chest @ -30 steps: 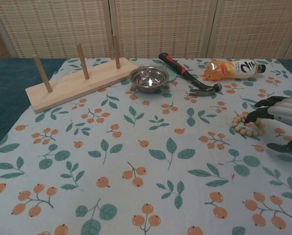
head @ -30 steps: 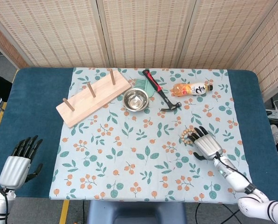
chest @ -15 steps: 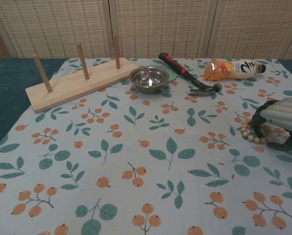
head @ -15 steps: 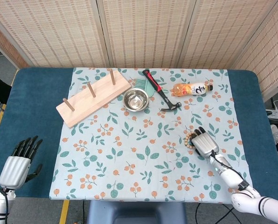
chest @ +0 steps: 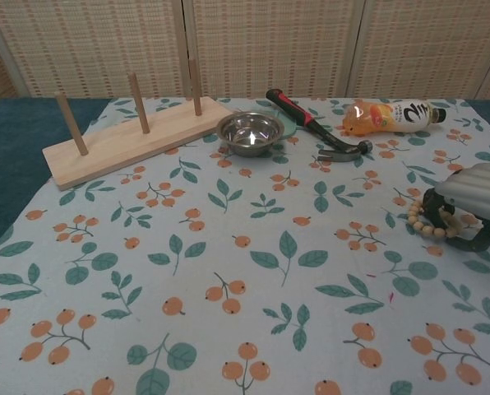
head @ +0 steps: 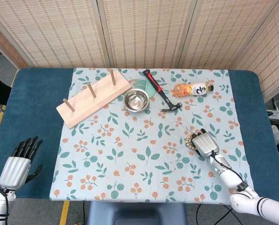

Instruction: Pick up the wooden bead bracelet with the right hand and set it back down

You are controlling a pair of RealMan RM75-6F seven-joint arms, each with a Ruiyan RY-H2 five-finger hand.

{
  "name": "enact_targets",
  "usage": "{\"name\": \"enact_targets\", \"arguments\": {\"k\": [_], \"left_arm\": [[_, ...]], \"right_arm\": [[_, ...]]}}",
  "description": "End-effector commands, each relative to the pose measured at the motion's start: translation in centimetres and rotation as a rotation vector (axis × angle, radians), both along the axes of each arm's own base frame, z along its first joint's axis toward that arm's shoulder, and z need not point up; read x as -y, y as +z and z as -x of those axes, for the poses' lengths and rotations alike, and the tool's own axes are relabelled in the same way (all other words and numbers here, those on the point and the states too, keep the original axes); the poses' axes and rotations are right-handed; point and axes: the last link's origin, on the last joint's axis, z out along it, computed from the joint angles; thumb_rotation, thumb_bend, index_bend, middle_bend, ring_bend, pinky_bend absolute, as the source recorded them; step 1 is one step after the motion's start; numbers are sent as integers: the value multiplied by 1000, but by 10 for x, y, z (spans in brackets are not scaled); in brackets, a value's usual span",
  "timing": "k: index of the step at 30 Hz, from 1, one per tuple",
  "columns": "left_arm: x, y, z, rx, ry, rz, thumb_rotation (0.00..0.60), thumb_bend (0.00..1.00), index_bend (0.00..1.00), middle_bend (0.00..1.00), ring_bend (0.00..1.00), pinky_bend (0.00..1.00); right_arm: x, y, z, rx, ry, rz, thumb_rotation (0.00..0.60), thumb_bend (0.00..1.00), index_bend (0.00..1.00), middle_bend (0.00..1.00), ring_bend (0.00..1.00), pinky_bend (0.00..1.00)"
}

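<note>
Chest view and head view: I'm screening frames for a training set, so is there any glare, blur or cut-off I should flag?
Chest view: bright glare inside the steel bowl and on the orange bottle; the right hand is cut by the frame edge, covering part of the bead bracelet. Head view: even, soft light, sharp throughout; the left hand sits near the bottom corner.

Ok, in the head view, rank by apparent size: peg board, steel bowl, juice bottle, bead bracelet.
1. peg board
2. juice bottle
3. steel bowl, close to the bottle, so unsure
4. bead bracelet, partly under the right hand
</note>
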Motion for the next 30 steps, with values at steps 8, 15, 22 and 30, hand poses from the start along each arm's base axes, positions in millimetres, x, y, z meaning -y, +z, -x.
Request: {"name": "enact_targets", "arguments": {"k": [8,15,22,30], "left_arm": [[0,-1,-1,-1,-1,2,592,382,0,0,0,137],[0,-3,-1,-6,-2,6,596,383,0,0,0,139],[0,-3,-1,-7,-1,5,593,382,0,0,0,139],[0,-5,-2,-10,-3,12,596,383,0,0,0,140]], "right_arm": [[-1,9,-19,596,-378,-59,600,509,747,628,383,227],[11,30,-38,1169,-660,-96,600,509,747,629,383,241],[5,30,-39,1590,-964,-150,600,509,736,629,384,252],[-8,21,-33,2073,-1265,-231,600,563,692,629,385,259]]}}
